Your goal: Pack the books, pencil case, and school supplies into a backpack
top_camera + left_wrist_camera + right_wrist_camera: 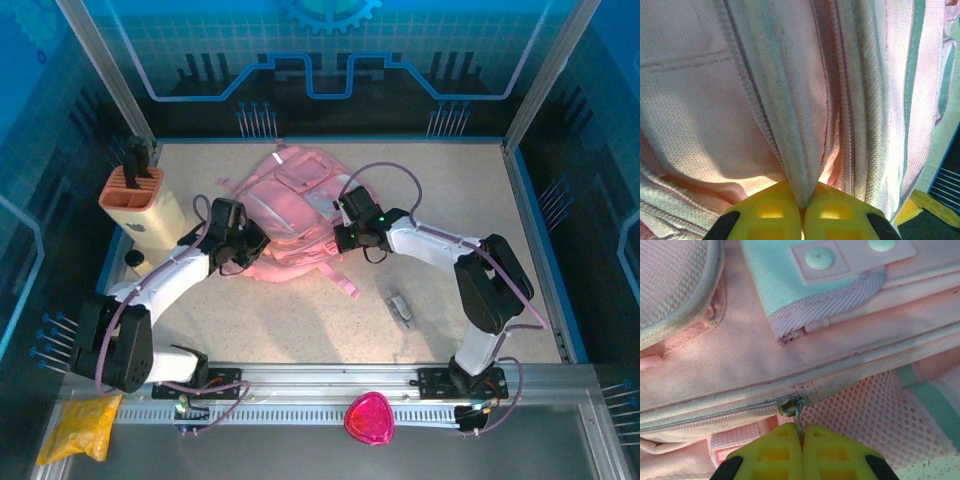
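Pink backpack (285,195) lies under our left hand (801,205), which is clamped shut on a fabric fold (795,150); our right hand (801,432) pinches the zip pull (792,407), mesh (865,410) just beyond its fingertips.

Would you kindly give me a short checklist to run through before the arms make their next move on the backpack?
1. Left gripper shut on a fold of the backpack fabric: ok.
2. Right gripper shut on the zip pull: ok.
3. Zip opened far enough for packing: cannot tell.
4. Small grey-white piece lying on the table, apart from the backpack, not yet packed: ok.
5. Knife block upright beside the left arm: ok.
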### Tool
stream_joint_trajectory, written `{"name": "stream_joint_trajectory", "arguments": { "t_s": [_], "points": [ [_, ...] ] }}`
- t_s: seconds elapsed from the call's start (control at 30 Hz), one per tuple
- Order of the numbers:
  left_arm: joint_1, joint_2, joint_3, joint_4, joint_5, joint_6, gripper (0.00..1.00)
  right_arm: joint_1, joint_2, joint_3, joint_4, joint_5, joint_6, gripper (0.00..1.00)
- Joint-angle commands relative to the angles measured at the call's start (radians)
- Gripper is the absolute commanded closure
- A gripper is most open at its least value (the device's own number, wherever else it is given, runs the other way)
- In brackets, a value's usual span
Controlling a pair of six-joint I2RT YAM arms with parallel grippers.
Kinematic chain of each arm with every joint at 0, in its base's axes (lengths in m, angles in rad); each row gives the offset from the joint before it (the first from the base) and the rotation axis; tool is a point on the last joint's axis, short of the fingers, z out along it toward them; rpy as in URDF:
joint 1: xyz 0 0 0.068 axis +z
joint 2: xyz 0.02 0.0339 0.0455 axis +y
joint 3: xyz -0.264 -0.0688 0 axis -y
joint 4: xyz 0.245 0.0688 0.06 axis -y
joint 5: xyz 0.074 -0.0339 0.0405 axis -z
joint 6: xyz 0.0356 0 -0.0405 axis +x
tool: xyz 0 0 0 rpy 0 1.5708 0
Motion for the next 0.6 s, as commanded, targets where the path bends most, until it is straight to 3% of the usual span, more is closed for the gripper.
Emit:
{"name": "stream_joint_trajectory", "arguments": {
  "t_s": [0.0, 0.23, 0.4, 0.57],
  "points": [
    [0.033, 0.015, 0.051, -0.016, -0.061, 0.052, 1.00, -0.006, -0.037, -0.012, -0.048, 0.009, 0.005, 1.00],
    [0.013, 0.010, 0.086, -0.039, -0.032, 0.102, 1.00, 0.020, -0.077, 0.013, -0.060, -0.053, 0.018, 0.95],
    [-0.019, -0.044, 0.092, -0.053, -0.047, 0.135, 0.78, 0.010, -0.088, 0.049, -0.076, -0.112, 0.032, 0.70],
    [-0.056, -0.063, 0.100, -0.095, -0.081, 0.152, 0.75, 0.007, -0.069, 0.100, -0.095, -0.180, 0.058, 0.61]
  ]
}}
